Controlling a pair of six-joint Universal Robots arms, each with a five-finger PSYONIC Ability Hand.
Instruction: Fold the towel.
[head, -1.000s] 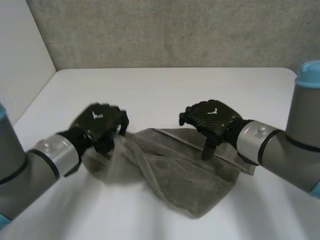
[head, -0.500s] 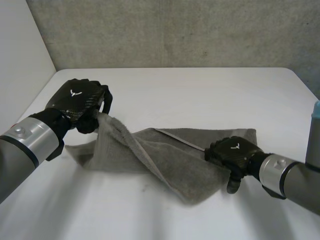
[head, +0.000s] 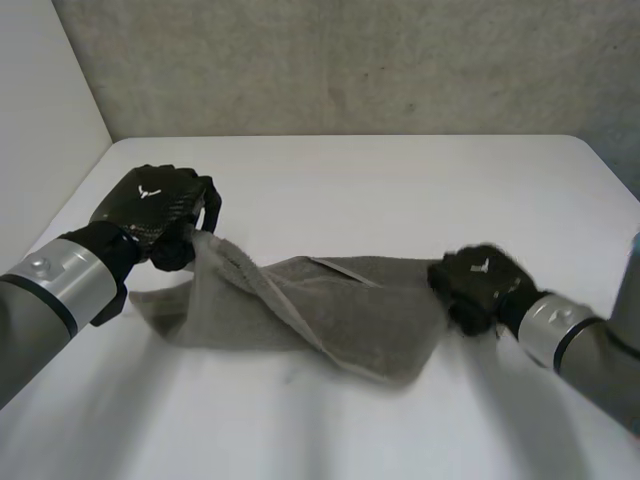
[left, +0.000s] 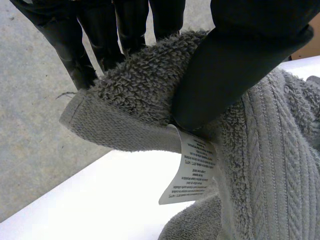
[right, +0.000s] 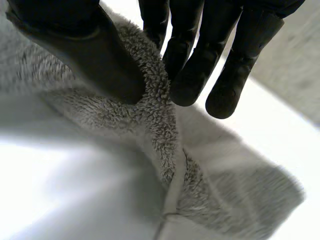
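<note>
A grey towel (head: 330, 315) lies crumpled across the middle of the white table (head: 380, 190). My left hand (head: 160, 212) holds the towel's left corner lifted off the table. In the left wrist view the thumb (left: 235, 65) pinches that corner (left: 135, 100) against the fingers, with a white care label (left: 192, 167) hanging below. My right hand (head: 478, 285) is at the towel's right edge. In the right wrist view its thumb (right: 85, 47) and fingers (right: 195, 75) pinch a ridge of towel (right: 157, 110) just above the table.
A grey wall (head: 350, 60) runs along the table's far edge. A white panel (head: 40, 110) stands at the left side. Bare table lies beyond the towel and in front of it.
My left hand has carried its towel corner up and to the left. My right hand moved from the towel's top to its right edge and closed on the cloth there.
</note>
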